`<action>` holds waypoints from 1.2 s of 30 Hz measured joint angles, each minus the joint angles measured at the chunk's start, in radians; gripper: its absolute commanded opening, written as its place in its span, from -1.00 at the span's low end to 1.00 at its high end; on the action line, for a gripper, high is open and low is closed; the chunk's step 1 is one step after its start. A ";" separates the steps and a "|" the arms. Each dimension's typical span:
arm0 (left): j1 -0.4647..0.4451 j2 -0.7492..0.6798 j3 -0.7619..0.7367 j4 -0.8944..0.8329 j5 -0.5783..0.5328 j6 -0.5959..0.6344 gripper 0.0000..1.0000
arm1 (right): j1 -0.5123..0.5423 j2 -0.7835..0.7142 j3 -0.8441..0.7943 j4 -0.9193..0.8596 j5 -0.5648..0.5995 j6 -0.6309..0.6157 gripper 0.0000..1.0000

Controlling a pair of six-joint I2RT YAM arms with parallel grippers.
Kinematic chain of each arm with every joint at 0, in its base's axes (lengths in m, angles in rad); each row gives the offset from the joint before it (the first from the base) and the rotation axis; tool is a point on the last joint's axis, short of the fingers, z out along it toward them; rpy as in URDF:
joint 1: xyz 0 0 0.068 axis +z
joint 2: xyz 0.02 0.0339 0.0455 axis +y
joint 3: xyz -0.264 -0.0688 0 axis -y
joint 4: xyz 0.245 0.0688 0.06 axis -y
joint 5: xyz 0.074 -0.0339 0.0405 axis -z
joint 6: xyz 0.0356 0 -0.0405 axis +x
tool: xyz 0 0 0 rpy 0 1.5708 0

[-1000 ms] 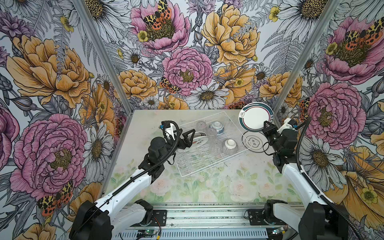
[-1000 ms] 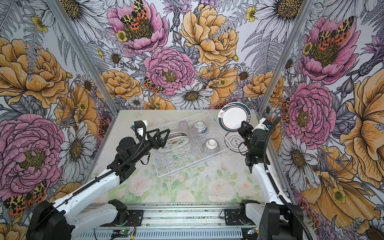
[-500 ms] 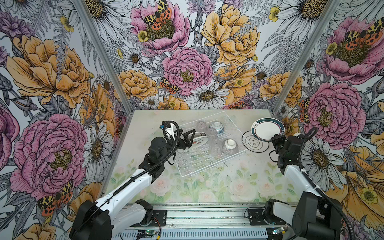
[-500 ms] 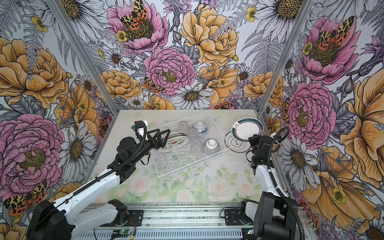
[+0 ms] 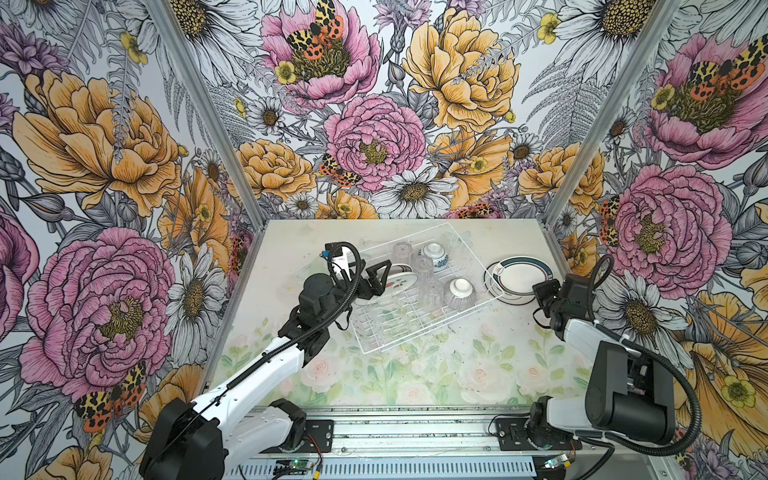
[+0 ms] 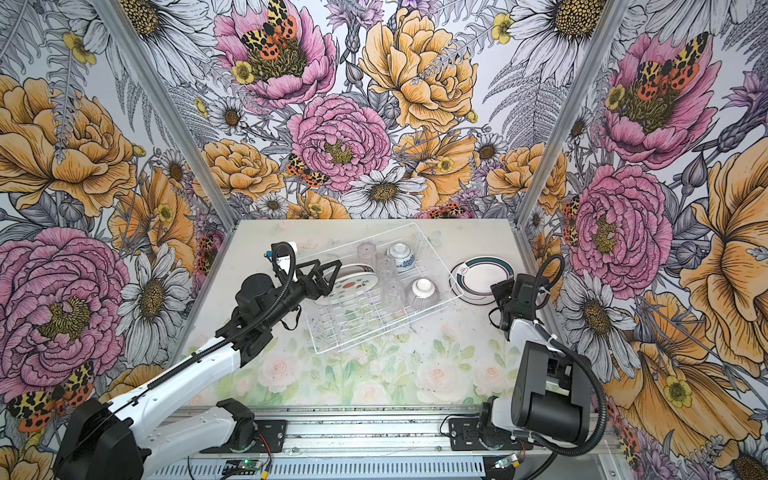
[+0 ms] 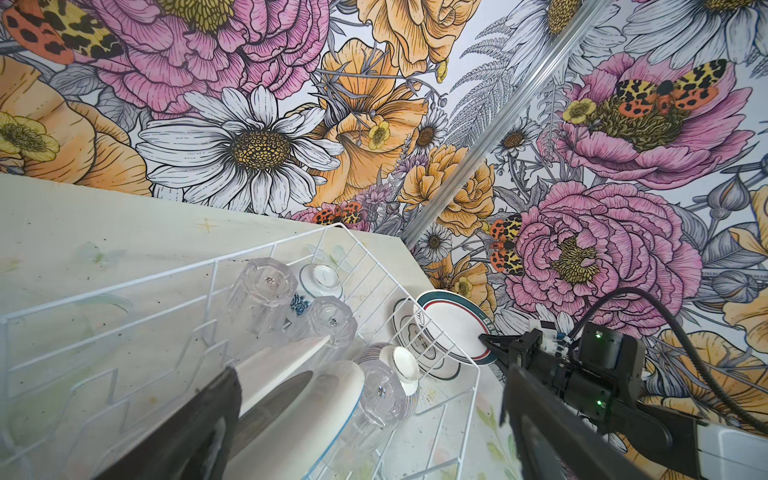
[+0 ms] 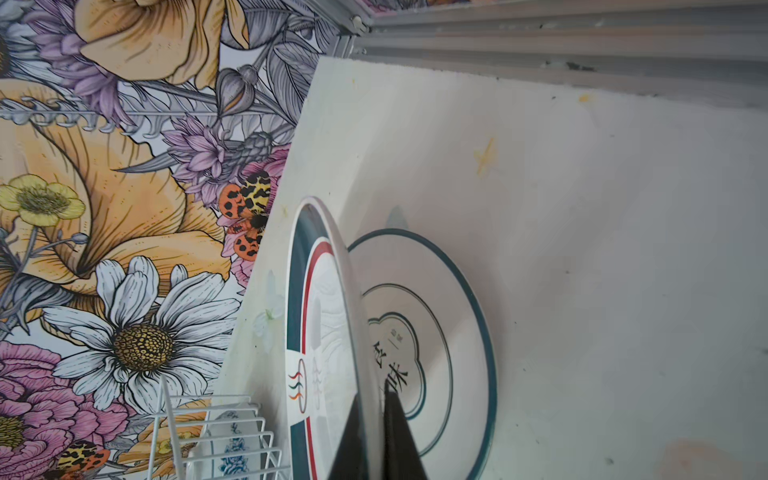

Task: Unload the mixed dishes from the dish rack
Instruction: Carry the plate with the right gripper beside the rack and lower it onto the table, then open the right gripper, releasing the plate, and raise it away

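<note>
- Over the last second the right gripper (image 5: 540,291) has swung the teal-and-red-rimmed white plate (image 5: 523,274) down. It stood upright and high at the right of both top views, and now sits at a shallow tilt low over the pale floral table (image 5: 415,386).
- The left gripper (image 5: 381,275) has not shifted, nor has anything inside the white thin-wire dish rack (image 5: 431,325).
- The right fingers are clenched on that plate's near rim, one on each face, as the right wrist view shows. We judge that this edge grip lets the plate be laid flat.
- The plate hangs just over a teal-ringed white plate with printed characters (image 8: 449,316), which lies outside the rack at centre right. It seems meant to stack there, but we cannot tell whether the two touch yet.
- The left fingers stand spread wide astride the watermelon-print white plate (image 5: 401,282), which leans in its slot at frame centre. They grip nothing and are, we think, poised for the next pick.
- Still racked, upside down, are the clear glass tumblers (image 5: 424,266), the blue-and-white floral bowl (image 5: 434,253) and the ribbed greyish bowl (image 5: 459,293).
</note>
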 measured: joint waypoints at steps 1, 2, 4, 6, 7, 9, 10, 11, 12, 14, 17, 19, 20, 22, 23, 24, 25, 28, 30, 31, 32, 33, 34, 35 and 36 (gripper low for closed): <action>0.000 0.003 0.000 -0.004 -0.001 -0.003 0.97 | 0.000 0.018 0.005 0.000 -0.009 0.000 -1.00; 0.000 0.005 0.000 -0.006 -0.001 -0.005 0.97 | 0.000 0.030 0.007 0.001 -0.014 0.000 -1.00; 0.000 0.006 0.000 -0.013 -0.002 -0.007 0.97 | 0.000 0.045 0.010 0.002 -0.024 0.000 -1.00; 0.000 0.006 0.000 -0.015 -0.002 -0.007 0.97 | 0.001 0.060 0.016 0.006 -0.031 0.000 -1.00; 0.000 0.006 0.000 -0.018 -0.004 -0.007 0.97 | 0.002 0.069 0.019 0.007 -0.035 0.000 -1.00; 0.000 0.006 0.000 -0.021 -0.006 -0.007 0.97 | 0.006 0.090 0.025 0.013 -0.036 0.000 -1.00; 0.000 0.006 0.000 -0.021 -0.006 -0.007 0.97 | 0.008 0.101 0.026 0.019 -0.036 0.000 -1.00; 0.000 0.005 0.000 -0.022 -0.006 -0.007 0.97 | 0.010 0.109 0.026 0.021 -0.036 0.000 -1.00; 0.000 0.006 0.000 -0.024 -0.006 -0.007 0.97 | 0.012 0.119 0.026 0.024 -0.037 0.002 -1.00; 0.000 0.007 0.000 -0.026 -0.006 -0.007 0.97 | 0.013 0.135 0.027 0.039 -0.043 0.005 -1.00; 0.000 0.017 0.000 -0.027 -0.006 -0.007 0.97 | 0.016 0.156 0.033 0.056 -0.055 0.007 -1.00; 0.000 0.024 0.000 -0.027 -0.006 -0.007 0.97 | 0.018 0.162 0.039 0.058 -0.060 0.008 -0.70; 0.000 0.026 0.000 -0.027 -0.006 -0.007 0.97 | 0.019 0.163 0.040 0.063 -0.062 0.010 -0.56; 0.000 0.027 0.000 -0.027 -0.006 -0.007 0.97 | 0.024 0.163 0.044 0.064 -0.062 0.014 -0.25; 0.000 0.027 0.000 -0.027 -0.006 -0.007 0.97 | 0.026 0.163 0.046 0.064 -0.061 0.016 -0.12; 0.000 0.027 0.000 -0.027 -0.006 -0.007 0.97 | 0.027 0.163 0.048 0.063 -0.062 0.015 0.08; 0.000 0.027 0.000 -0.027 -0.006 -0.007 0.97 | 0.030 0.163 0.052 0.061 -0.061 0.014 0.24; 0.000 0.027 0.000 -0.026 -0.006 -0.007 0.97 | 0.034 0.163 0.062 0.056 -0.061 0.006 0.52; 0.000 0.027 0.000 -0.026 -0.010 -0.009 0.97 | 0.037 0.163 0.066 0.052 -0.060 0.004 0.63; 0.000 0.027 0.000 -0.026 -0.013 -0.010 0.97 | 0.039 0.163 0.069 0.046 -0.057 0.000 0.71; 0.000 0.027 0.000 -0.026 -0.014 -0.010 0.97 | 0.040 0.163 0.071 0.041 -0.057 0.000 0.77; 0.000 0.027 0.000 -0.026 -0.016 -0.010 0.97 | 0.040 0.163 0.075 0.032 -0.056 -0.002 0.83; 0.000 0.027 0.000 -0.026 -0.018 -0.011 0.97 | 0.040 0.164 0.079 0.021 -0.053 -0.007 0.97; 0.000 0.027 0.000 -0.026 -0.020 -0.011 0.97 | 0.042 0.164 0.086 0.005 -0.050 -0.011 0.99; 0.000 0.027 0.000 -0.026 -0.021 -0.011 0.97 | 0.044 0.164 0.098 -0.011 -0.045 -0.020 0.98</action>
